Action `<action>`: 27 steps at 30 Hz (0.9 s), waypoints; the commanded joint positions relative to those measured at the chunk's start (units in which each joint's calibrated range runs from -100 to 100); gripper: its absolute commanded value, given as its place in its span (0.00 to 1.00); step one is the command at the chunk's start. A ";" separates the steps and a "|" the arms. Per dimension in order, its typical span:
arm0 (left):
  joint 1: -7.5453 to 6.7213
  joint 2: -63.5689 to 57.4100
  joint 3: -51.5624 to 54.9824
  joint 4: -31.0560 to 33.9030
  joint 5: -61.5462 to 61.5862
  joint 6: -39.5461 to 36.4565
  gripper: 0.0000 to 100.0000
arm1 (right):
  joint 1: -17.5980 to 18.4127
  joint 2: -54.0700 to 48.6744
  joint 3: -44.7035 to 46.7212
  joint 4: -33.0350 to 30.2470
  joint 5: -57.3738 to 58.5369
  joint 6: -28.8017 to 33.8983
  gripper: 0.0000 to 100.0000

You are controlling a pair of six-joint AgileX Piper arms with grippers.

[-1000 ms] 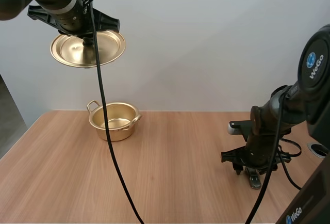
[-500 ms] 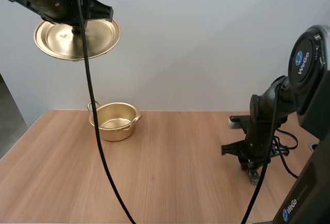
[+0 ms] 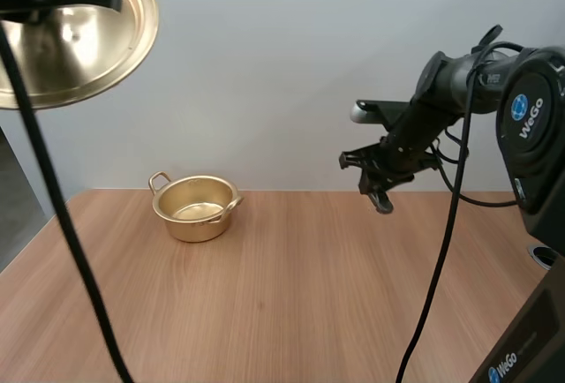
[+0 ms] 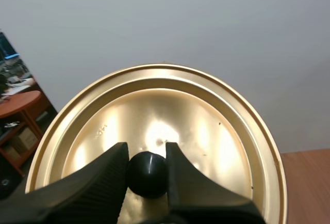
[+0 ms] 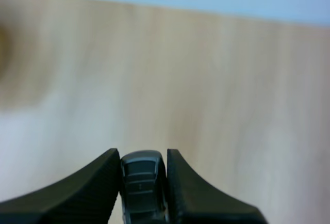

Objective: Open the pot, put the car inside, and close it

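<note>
Gold-coloured metal pot [image 3: 194, 208]: shiny, smooth, reflective inside. The lid [image 4: 216, 131] is the same brassy metal, polished, with bright glare spots and pressed concentric rings. The lid knob [image 4: 147, 174] is black, smooth and glossy, looks plastic. The table [image 3: 309, 295] has a light wood-grain top, smooth, low sheen. The toy car [image 5: 140, 180] is grey with a glossy painted look and darker window panels. On the left gripper [image 4: 147, 154] the fingers [image 4: 98, 182] are matt black, plastic-looking, with finely ribbed inner faces. The right gripper [image 5: 143, 157] has the same matt black ribbed fingers [image 5: 98, 188].
</note>
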 commanded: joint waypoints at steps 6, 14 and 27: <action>-0.01 -6.17 -1.26 11.69 0.00 -3.72 0.00 | 10.03 0.42 -7.16 9.43 -2.42 -0.56 0.00; 1.34 -6.88 -13.96 19.37 0.00 -6.71 0.00 | 17.72 6.84 -14.05 7.14 -6.13 -0.56 0.00; 1.34 -5.68 -16.67 17.99 0.00 -6.51 0.00 | 22.48 27.13 -34.12 6.10 -5.60 -0.17 0.00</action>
